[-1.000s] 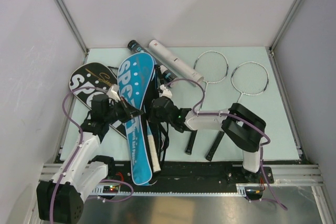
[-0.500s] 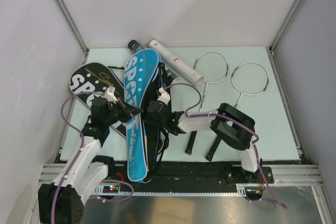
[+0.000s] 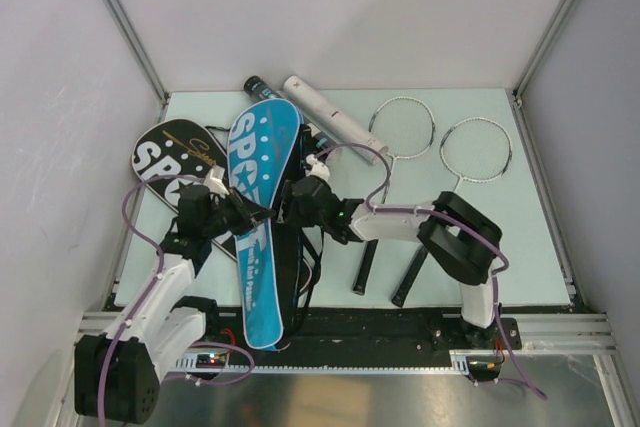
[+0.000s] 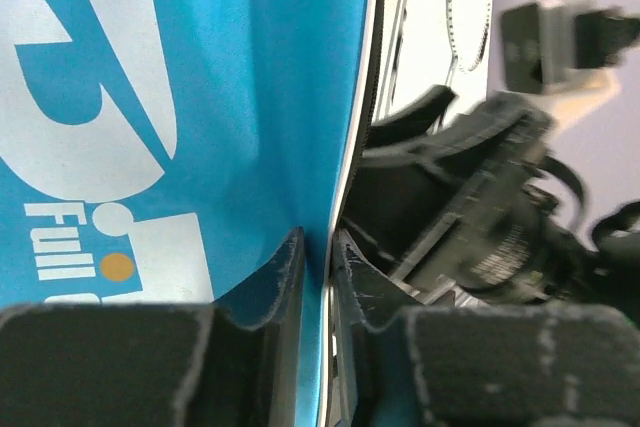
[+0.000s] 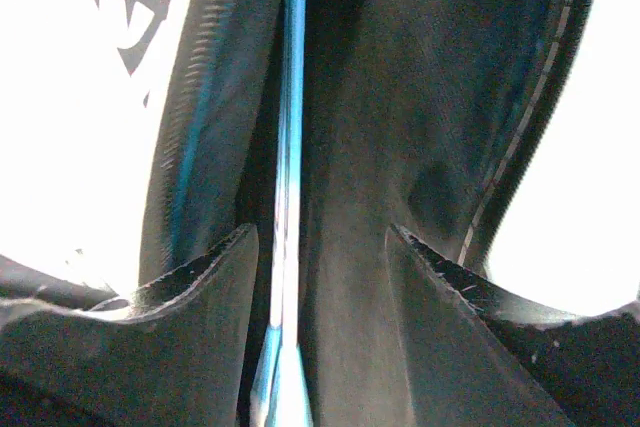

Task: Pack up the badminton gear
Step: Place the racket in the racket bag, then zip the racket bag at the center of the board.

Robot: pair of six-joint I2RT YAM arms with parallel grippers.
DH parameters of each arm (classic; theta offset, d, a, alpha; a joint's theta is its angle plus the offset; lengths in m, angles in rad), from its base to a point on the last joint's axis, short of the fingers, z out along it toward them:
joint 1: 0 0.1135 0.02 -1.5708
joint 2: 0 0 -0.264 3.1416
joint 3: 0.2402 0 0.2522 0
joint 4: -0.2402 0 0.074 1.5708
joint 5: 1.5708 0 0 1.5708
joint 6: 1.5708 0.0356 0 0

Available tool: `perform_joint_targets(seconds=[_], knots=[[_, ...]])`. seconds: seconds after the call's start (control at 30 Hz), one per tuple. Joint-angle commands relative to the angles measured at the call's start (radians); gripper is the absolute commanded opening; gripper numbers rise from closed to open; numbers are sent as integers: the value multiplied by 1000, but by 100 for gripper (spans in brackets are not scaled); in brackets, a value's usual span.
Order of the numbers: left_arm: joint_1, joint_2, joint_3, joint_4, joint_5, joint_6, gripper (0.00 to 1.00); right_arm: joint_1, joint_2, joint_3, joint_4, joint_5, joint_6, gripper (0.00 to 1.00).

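The blue SPORT bag (image 3: 256,197) lies lengthwise between my two arms, its black underside showing along the right edge. My left gripper (image 3: 260,215) pinches the bag's blue flap (image 4: 200,97) at its edge; the jaws (image 4: 315,242) stand almost together on the fabric. From the right, my right gripper (image 3: 292,205) straddles the racket shaft inside the bag's open mouth with its jaws (image 5: 320,237) apart, not pressing it. A black SPORT bag (image 3: 168,159) lies to the left. Two rackets (image 3: 402,127) (image 3: 476,149) with black handles lie to the right.
A white tube (image 3: 330,117) and a black tube (image 3: 260,88) lie at the back, behind the blue bag's head. The racket handles (image 3: 364,267) (image 3: 410,277) reach toward the near edge by the right arm's base. Walls close in the table (image 3: 530,217).
My right gripper has opened and let go of the bag's edge. The blue flap has come down over the white-handled racket that showed inside. The left jaws have eased slightly.
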Motion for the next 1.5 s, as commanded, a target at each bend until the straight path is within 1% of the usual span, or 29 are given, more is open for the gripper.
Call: perform_joint_targets(seconds=[0.0,0.1,0.17,0.23,0.27,0.3,0.33,0.37,0.43,0.53,0.7,0.9,1.03,1.1,1.17,1.23,1.33,1.4,1.43,1.47], knots=[[0,32,36,5,5,58,26,-14,-163,-39,-88,-57,-61,60],[1,37,45,0,-4,75,38,-38,-227,-105,-102,-45,-52,65],[0,29,52,-15,-23,86,44,-57,-259,-141,-90,-49,-47,67],[0,18,63,-42,-53,100,49,-76,-270,-162,-55,-78,-53,68],[1,12,69,-57,-72,109,50,-85,-265,-166,-27,-102,-59,71],[1,8,75,-72,-87,118,52,-93,-259,-168,-6,-127,-63,74],[1,5,81,-91,-107,126,53,-103,-246,-170,17,-164,-62,82],[0,2,87,-104,-125,133,55,-111,-235,-170,33,-190,-56,86],[1,3,92,-129,-149,142,56,-126,-207,-171,67,-239,-49,90],[1,15,84,-143,-167,137,57,-146,-157,-170,152,-317,-50,89],[0,44,74,-143,-178,128,57,-177,-85,-169,259,-414,-31,85],[1,77,77,-144,-188,125,58,-190,-20,-147,261,-430,-37,89],[1,92,77,-142,-199,119,58,-189,37,-118,295,-496,-30,86],[1,99,78,-142,-204,115,58,-189,57,-110,314,-513,-22,81],[1,96,80,-141,-213,110,58,-191,72,-101,327,-531,-18,72],[1,85,89,-143,-224,108,58,-197,77,-91,336,-552,-19,57],[2,66,131,-150,-262,109,59,-208,45,-87,336,-568,-41,28],[6,64,174,-164,-289,103,60,-211,0,-85,313,-561,-82,12],[10,65,195,-172,-304,100,61,-211,-20,-80,293,-559,-108,6],[12,67,226,-182,-316,96,61,-212,-49,-71,256,-558,-129,3]])
